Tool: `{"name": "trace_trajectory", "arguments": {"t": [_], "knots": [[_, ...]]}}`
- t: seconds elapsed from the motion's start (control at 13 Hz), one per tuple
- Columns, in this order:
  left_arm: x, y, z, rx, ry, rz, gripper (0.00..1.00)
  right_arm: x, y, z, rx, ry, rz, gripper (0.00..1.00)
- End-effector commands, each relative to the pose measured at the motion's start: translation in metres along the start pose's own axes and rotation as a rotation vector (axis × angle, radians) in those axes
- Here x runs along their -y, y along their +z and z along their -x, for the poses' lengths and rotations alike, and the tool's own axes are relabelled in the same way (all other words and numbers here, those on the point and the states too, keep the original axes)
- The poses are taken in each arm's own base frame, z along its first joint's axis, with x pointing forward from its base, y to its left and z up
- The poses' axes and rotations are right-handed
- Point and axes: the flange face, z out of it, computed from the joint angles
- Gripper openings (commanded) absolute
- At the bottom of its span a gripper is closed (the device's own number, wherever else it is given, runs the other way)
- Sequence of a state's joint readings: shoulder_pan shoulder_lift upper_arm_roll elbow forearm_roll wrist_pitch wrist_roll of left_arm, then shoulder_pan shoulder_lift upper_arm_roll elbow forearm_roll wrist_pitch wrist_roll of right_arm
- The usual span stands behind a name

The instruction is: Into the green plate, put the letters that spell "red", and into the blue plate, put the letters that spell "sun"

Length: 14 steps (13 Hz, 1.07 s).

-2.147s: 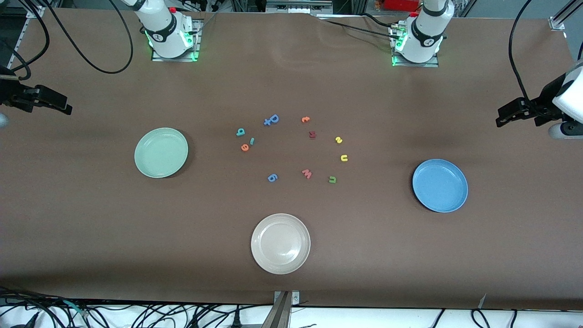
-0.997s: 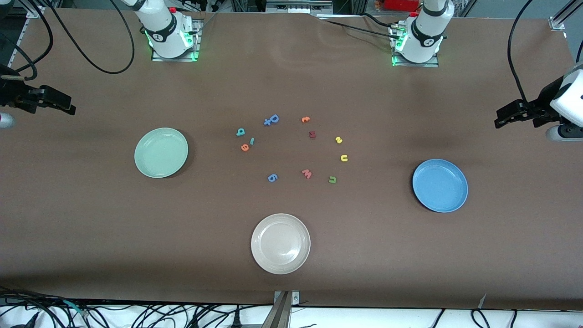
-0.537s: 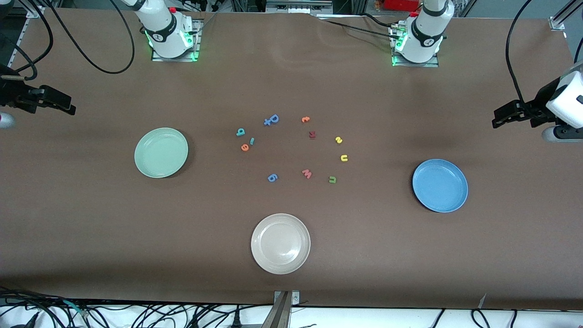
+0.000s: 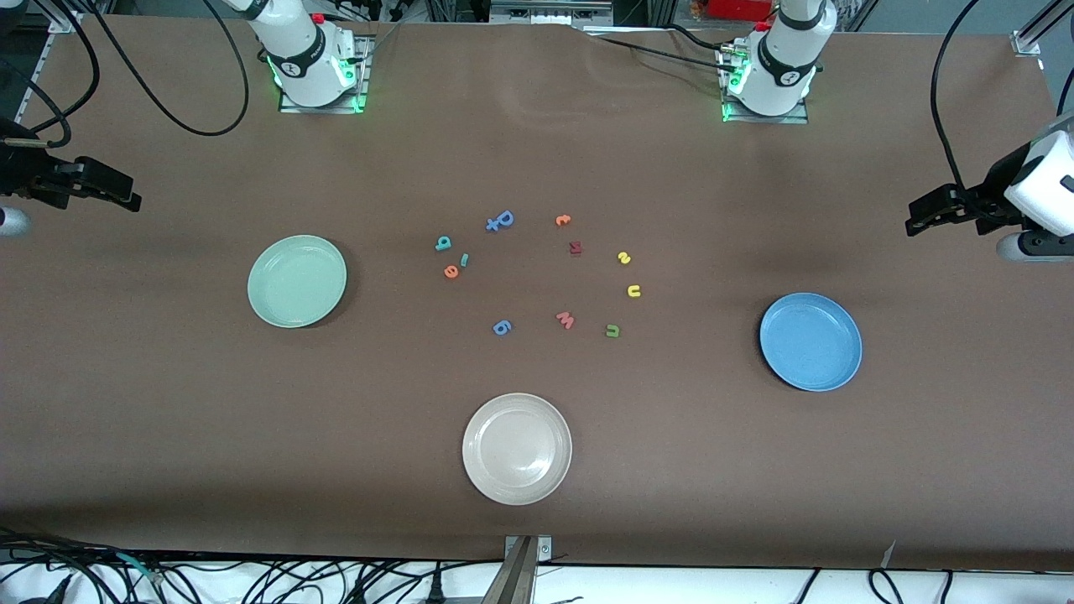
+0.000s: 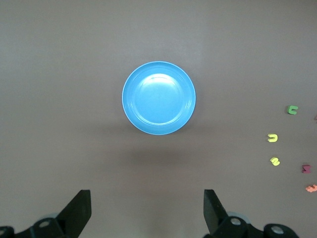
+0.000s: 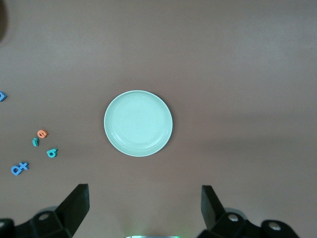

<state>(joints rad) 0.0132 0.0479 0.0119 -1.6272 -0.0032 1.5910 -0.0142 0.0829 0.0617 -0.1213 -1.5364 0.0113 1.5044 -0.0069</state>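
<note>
Black and wide open, my left gripper [image 5: 147, 215] holds nothing and hangs high over the left arm's end of the surface [image 4: 755, 470], near the blue plate [image 4: 810, 341]. My right gripper [image 6: 143, 213], equally spread and empty, hangs over the right arm's end, near the green plate [image 4: 297, 281]. Both plates are bare.

Taking the green plate as landmark, the teal "d" [image 4: 443, 243], thin teal "r" [image 4: 464, 260] and orange "e" [image 4: 451, 272] cluster beside it toward the left arm's end. Further that way lie the yellow "s" [image 4: 624, 258], yellow "u" [image 4: 634, 291] and green "n" [image 4: 612, 331], between it and the blue plate.

I judge that no letter has been sorted yet. Next, I would lower one gripper over its nearest letter, lining the fingers up carefully because the pieces are tiny and flat.
</note>
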Motion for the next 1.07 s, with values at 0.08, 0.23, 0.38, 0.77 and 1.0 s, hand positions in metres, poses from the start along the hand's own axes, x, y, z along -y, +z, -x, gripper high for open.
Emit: {"name": "trace_trajectory", "arguments": {"t": [0.08, 0.23, 0.38, 0.77, 1.0], "knots": [[0.0013, -0.0074, -0.0011, -0.003, 0.016, 0.025, 1.0, 0.002, -0.0048, 0.0029, 0.0, -0.017, 0.011, 1.0], [-0.0021, -0.0067, -0.001, -0.001, 0.021, 0.025, 1.0, 0.0023, -0.0047, 0.0024, 0.0, -0.017, 0.01, 1.0], [-0.003, -0.0074, -0.001, -0.003, 0.024, 0.024, 1.0, 0.0014, -0.0044, 0.0033, 0.005, -0.017, 0.009, 1.0], [0.0057, -0.0096, -0.0013, -0.008, 0.009, 0.026, 1.0, -0.0018, -0.0035, 0.003, 0.008, -0.011, 0.008, 1.0], [0.0057, -0.0082, -0.0012, -0.004, 0.009, 0.026, 1.0, -0.0028, -0.0007, 0.0067, 0.041, -0.006, 0.009, 1.0]]}}
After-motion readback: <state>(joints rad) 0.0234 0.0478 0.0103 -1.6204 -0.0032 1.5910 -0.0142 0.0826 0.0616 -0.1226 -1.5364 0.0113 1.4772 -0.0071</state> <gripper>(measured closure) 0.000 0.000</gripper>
